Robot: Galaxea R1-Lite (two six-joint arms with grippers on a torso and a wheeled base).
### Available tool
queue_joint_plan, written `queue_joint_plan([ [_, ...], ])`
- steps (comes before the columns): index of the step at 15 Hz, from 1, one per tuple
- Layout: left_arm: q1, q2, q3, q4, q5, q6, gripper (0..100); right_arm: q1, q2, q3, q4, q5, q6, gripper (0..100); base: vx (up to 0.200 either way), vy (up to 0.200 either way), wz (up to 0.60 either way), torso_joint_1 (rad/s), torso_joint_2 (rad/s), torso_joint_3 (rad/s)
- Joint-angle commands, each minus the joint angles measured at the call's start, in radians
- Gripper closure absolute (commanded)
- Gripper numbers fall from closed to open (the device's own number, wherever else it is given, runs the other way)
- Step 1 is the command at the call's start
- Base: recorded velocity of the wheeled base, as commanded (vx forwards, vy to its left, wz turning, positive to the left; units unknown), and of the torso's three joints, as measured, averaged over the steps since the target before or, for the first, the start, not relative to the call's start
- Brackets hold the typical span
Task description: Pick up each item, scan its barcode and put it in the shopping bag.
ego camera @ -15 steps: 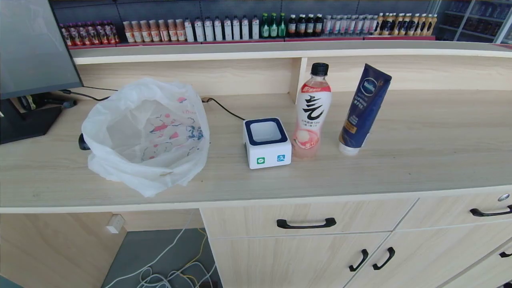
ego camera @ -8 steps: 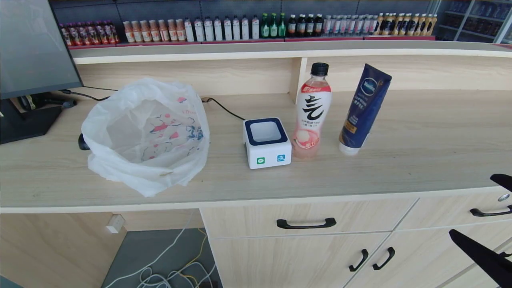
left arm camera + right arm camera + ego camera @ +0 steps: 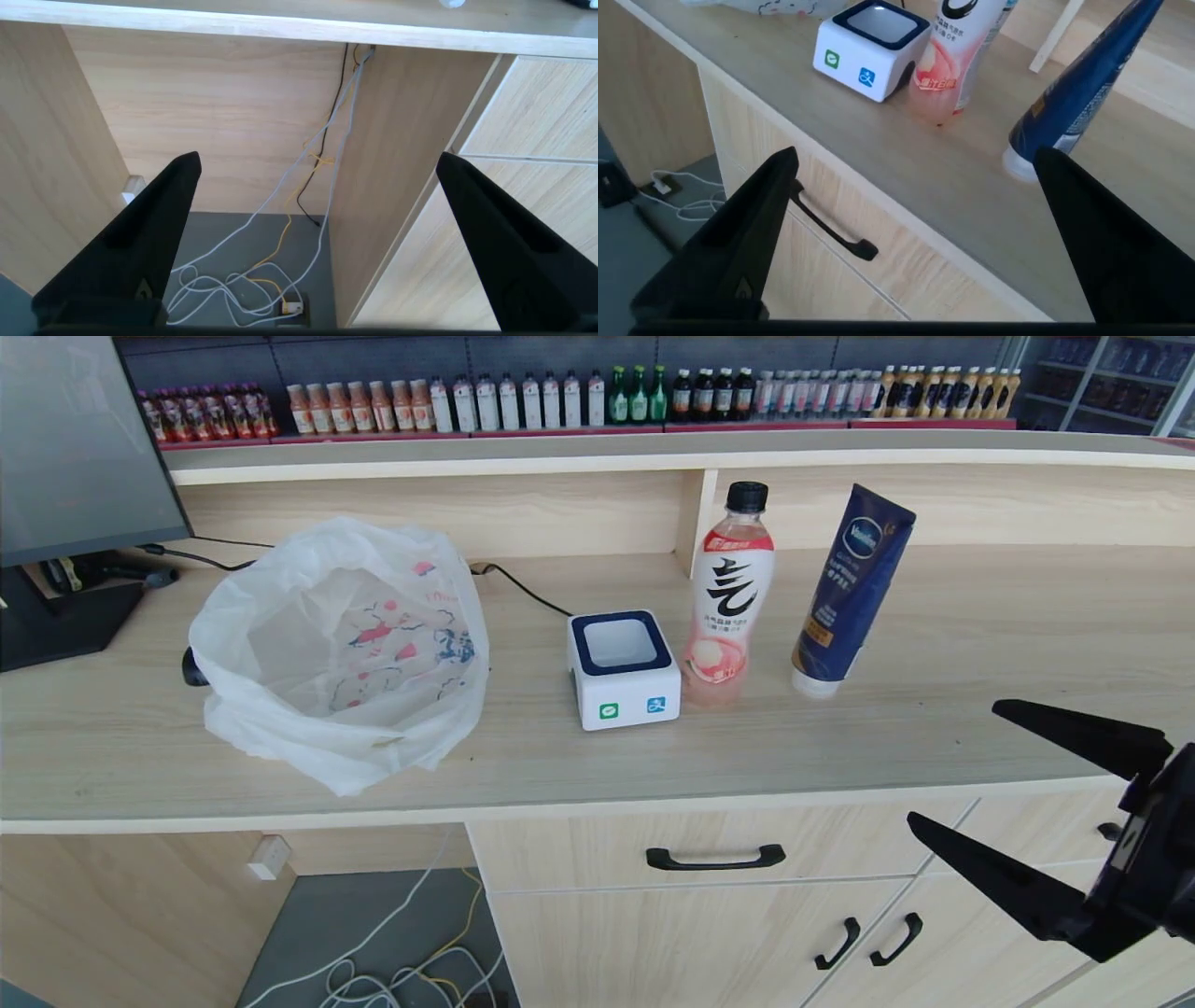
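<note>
As seen from the head, wooden table (image 3: 980, 616) across the middle of the frame. White shopping bag (image 3: 341, 653) left of centre, mouth open upward, printed side showing through. White scanner (image 3: 621, 667) with a dark-rimmed window at mid-frame, black cable trailing off behind. Pink bottle (image 3: 728, 597) upright just right of the scanner, black cap on. Dark blue tube (image 3: 850, 593) further right, standing on its white cap and leaning, apart from the bottle. Right hand (image 3: 952, 762) at lower right, in front of the table edge, fingers spread wide, holding nothing, well apart from the tube. Dark monitor (image 3: 79, 439) at upper left, shelf of drinks (image 3: 579, 397) along the top, drawer handle (image 3: 714, 857) below centre.

From the left wrist: left hand (image 3: 318, 159) below the table edge (image 3: 280, 23), facing the recess under it, fingers wide apart and empty. Loose cables (image 3: 252, 280) on the floor beyond.

From the right wrist: right hand (image 3: 915, 154) wide open, gripping nothing, short of the table front. Beyond it the scanner (image 3: 868, 47), the bottle (image 3: 957, 51) just beside, the tube (image 3: 1092, 89) apart, and a drawer handle (image 3: 831, 229).
</note>
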Motion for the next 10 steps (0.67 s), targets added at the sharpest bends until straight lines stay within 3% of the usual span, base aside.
queue_joint_plan([
  [1, 0.0, 0.0, 0.0, 0.0, 0.0, 0.0, 0, 0.082, 0.083, -0.014, -0.036, -0.052, 0.006, 0, 0.0, 0.0, 0.0, 0.0, 0.0, 0.0],
  [5, 0.0, 0.0, 0.0, 0.0, 0.0, 0.0, 0, 0.19, 0.21, -0.01, -0.203, -0.27, 0.066, 0, 0.0, 0.0, 0.0, 0.0, 0.0, 0.0],
  [10, 0.0, 0.0, 0.0, 0.0, 0.0, 0.0, 0, 0.196, 0.33, -0.02, -0.344, -0.406, 0.115, 0, 0.0, 0.0, 0.0, 0.0, 0.0, 0.0],
])
